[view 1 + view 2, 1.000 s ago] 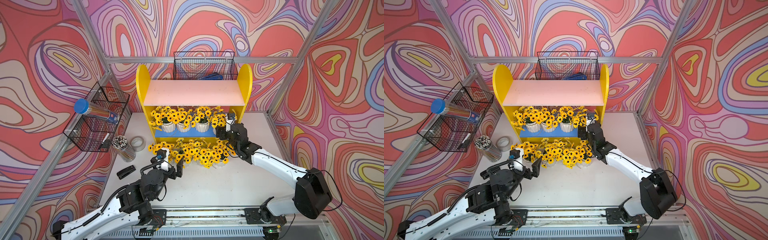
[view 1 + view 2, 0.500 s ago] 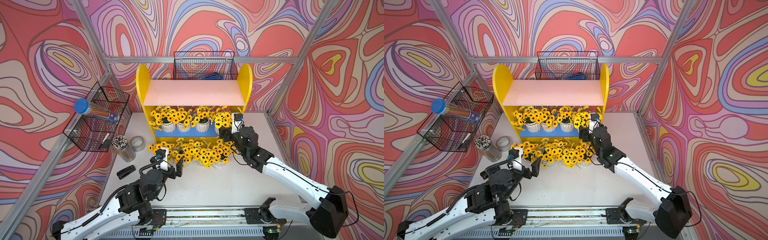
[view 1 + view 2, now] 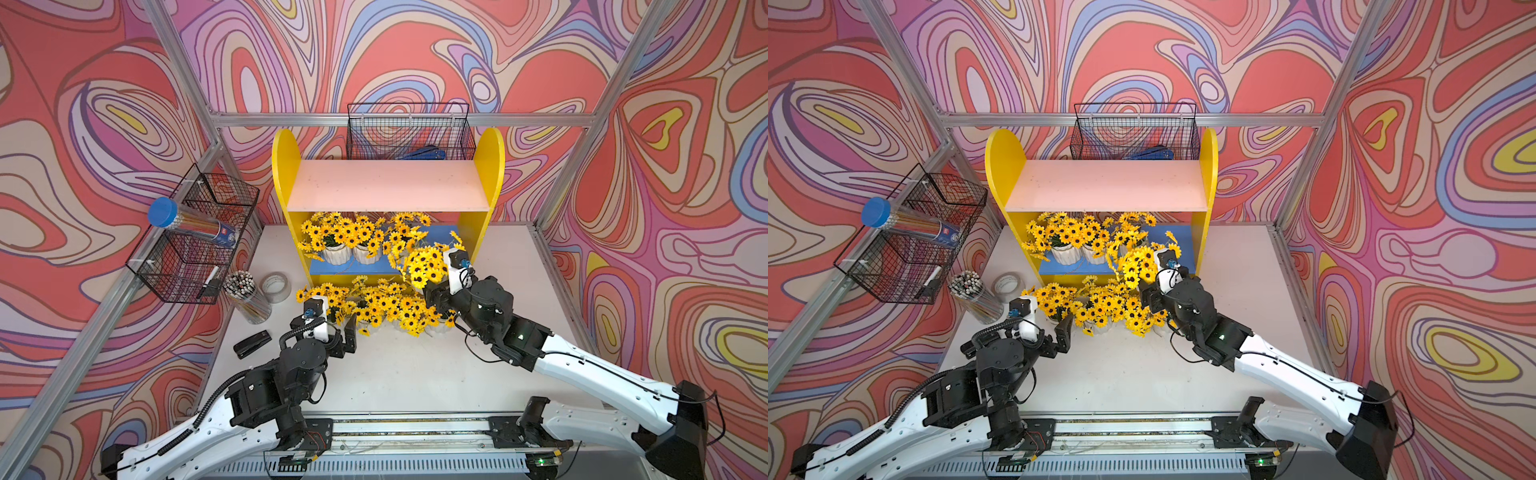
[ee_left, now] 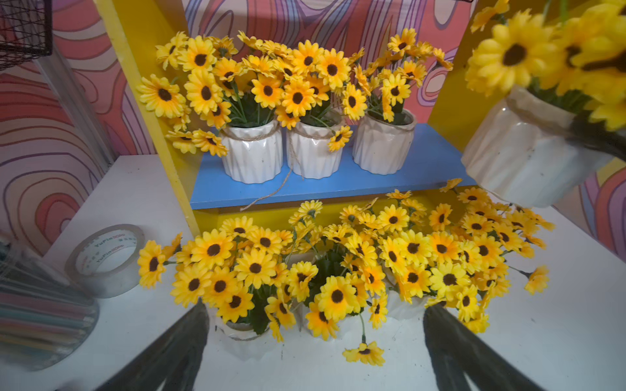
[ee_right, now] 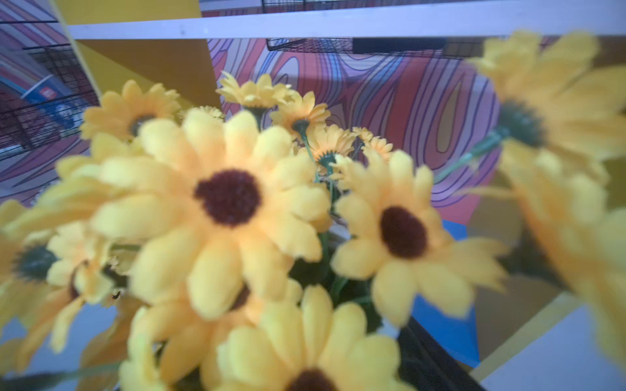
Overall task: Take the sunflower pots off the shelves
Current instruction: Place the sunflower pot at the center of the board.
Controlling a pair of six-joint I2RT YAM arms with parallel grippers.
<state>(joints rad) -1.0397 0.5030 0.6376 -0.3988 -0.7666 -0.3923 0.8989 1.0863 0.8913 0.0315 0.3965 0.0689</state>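
Holding 1 sunflower pot [image 4: 521, 149], right gripper [image 3: 434, 289] hovers before shelves [image 3: 493, 166].

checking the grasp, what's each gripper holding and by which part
The right gripper holds a sunflower pot by its upper wall near the rim; the left gripper is open and empty.

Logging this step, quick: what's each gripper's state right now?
Left gripper: open, holding nothing.
Right gripper: closed on a sunflower pot, held in the air.
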